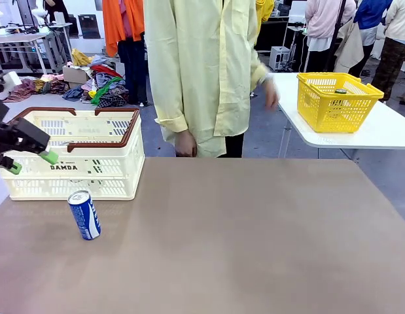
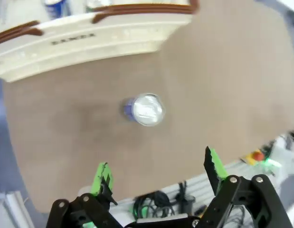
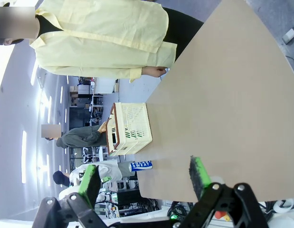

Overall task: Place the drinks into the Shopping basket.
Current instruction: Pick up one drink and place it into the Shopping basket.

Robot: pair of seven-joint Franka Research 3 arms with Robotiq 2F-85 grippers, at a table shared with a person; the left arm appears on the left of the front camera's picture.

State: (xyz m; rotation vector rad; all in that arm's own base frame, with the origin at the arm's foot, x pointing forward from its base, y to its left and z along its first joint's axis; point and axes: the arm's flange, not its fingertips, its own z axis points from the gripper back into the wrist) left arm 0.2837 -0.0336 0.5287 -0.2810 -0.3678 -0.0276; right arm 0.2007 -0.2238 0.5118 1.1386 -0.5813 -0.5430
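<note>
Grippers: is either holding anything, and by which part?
Nothing is held. The left gripper and right gripper are open; the blue can stands free on the table.

Right gripper (image 3: 144, 176): we see it spread wide, empty.
Drink can (image 3: 141, 165): blue-and-white, near the Shopping basket (image 3: 132, 127), on our table (image 3: 222, 104).

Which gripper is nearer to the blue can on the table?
Left. The left gripper hangs open above the can, to its left, not touching. The right gripper is far across the table from it.
</note>
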